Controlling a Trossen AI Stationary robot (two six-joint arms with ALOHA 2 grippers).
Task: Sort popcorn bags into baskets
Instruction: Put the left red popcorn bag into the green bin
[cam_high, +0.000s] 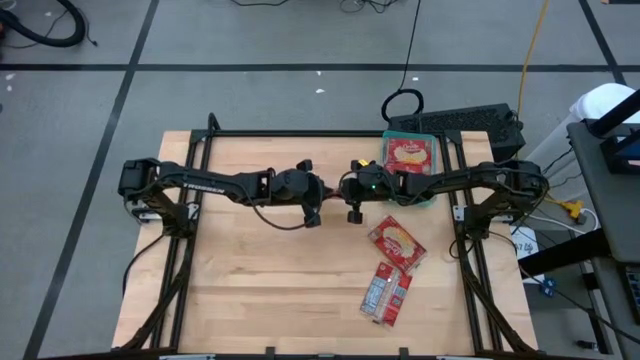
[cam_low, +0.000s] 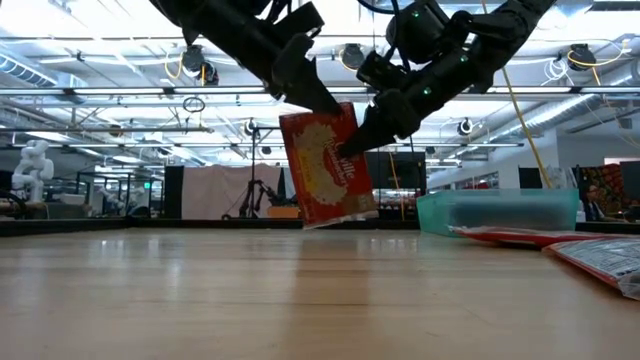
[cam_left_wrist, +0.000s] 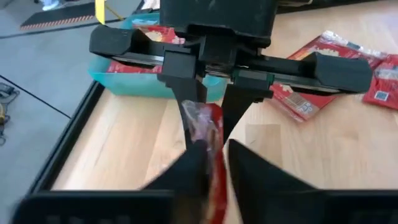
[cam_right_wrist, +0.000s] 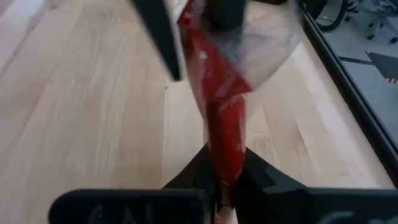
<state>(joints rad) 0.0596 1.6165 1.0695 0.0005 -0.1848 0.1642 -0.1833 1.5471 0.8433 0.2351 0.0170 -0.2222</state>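
One red popcorn bag with a cream-yellow popcorn picture (cam_low: 325, 165) hangs in the air over the middle of the table, between both grippers. My left gripper (cam_high: 326, 192) comes from the table's left and my right gripper (cam_high: 346, 190) from its right; the right is shut on this bag, the left is still closing on it. The teal basket (cam_high: 426, 200) stands at the far right with one bag (cam_high: 408, 152) lying flat in it. Two more bags (cam_high: 397, 243) (cam_high: 386, 293) lie flat on the table at the right. My left gripper is closing its two fingers on the bag's top edge, slanting down from the table's left. The bag stands on edge between the fingers (cam_left_wrist: 214, 163), tilted and clear of the table. My right gripper pinches the bag's right edge (cam_low: 352, 150) about halfway down, slanting down from the table's right. In the right wrist view the red bag (cam_right_wrist: 224, 143) runs edge-on between its fingers, which lie across the edge.
A black keyboard-like box (cam_high: 460, 125) lies beyond the basket at the far right. Black frame rails (cam_high: 300, 134) run round the table's edges. Bare wood (cam_high: 260, 280) takes up the table's left and near parts.
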